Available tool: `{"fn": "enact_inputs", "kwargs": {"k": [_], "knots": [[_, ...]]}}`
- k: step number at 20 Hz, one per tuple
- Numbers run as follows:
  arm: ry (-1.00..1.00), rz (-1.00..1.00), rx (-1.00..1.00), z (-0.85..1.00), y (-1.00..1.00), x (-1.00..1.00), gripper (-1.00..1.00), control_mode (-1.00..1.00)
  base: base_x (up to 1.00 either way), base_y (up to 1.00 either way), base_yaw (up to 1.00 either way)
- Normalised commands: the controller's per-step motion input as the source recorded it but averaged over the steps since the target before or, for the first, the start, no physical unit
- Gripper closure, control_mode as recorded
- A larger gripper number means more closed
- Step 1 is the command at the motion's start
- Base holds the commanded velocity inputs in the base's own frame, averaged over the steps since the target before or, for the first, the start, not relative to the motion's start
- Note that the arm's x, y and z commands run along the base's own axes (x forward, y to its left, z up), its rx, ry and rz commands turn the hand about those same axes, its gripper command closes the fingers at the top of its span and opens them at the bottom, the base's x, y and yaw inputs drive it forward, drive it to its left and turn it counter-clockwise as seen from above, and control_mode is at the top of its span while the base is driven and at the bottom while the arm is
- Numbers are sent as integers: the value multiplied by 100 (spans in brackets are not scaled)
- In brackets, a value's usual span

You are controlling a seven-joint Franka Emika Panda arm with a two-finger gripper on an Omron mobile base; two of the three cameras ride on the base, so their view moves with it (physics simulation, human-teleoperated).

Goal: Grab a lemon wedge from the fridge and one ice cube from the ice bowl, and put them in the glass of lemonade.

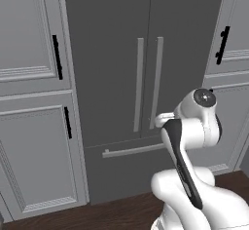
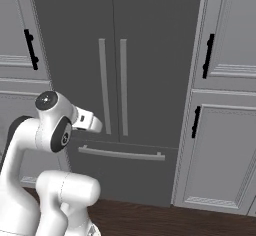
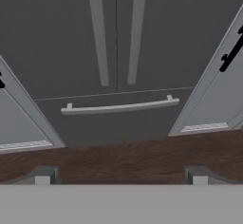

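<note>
1. Nearest in the hand view are the two grey fingertips [image 3: 42,175] of the claw [image 3: 121,176], set wide apart with nothing between them, over dark wood floor [image 3: 118,159].
2. The fridge [image 1: 121,44] stands straight ahead, both doors shut; the lemon wedge must be inside, unseen.
3. The doors look heavy and stiff, so I'd judge the grip belongs on one long pale bar handle [image 1: 139,85], low down for leverage; the smooth bar may slip.
4. The wedge itself should be light, soft and slick, wanting a gentle pinch.
5. The hand view shows the drawer handle [image 3: 118,107] square on and the floor; the base views add the arm [image 2: 47,130], folded low before the fridge, and the cabinets [image 2: 225,130] on both sides.
</note>
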Motion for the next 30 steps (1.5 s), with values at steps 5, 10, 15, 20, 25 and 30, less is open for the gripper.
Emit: {"fn": "enact_inputs", "kwargs": {"k": [5, 10, 15, 20, 25, 30], "knots": [[-8, 0, 0, 16, -9, 1, -100, -100, 0, 0, 0], [-8, 0, 0, 20, -9, 0, -100, -100, 0, 0, 0], [-8, 0, 0, 15, 0, 0, -100, -100, 0, 0, 0], [-6, 0, 0, 12, 0, 0, -100, -100, 0, 0, 0], [-5, 0, 0, 9, 0, 2, -100, -100, 0, 0, 0], [0, 0, 0, 0, 0, 17, -100, -100, 0, 0, 0]]}}
